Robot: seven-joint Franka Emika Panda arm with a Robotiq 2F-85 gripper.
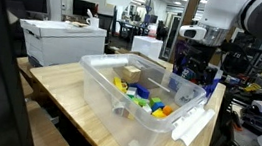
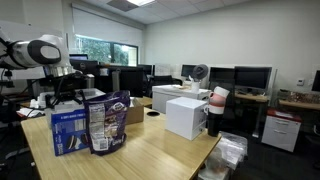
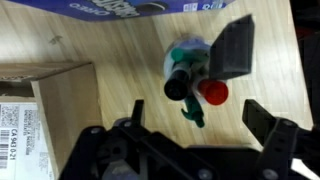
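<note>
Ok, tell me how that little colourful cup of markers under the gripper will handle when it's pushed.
The cup of markers looks small and probably light, so a nudge would likely slide it on the smooth wooden table. Its upright red and black markers suggest it may tip or pivot. It looks like rigid plastic, though that is unsure.

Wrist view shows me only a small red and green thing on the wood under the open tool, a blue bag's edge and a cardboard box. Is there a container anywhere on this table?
Observer: Yes, a clear plastic bin stands on the table; the tool is outside it.
Operator: Anything in it?
Observer: Coloured blocks lie on its floor.
Operator: And that blue bag?
Observer: There is one blue bag, standing upright beside a blue box.
</note>
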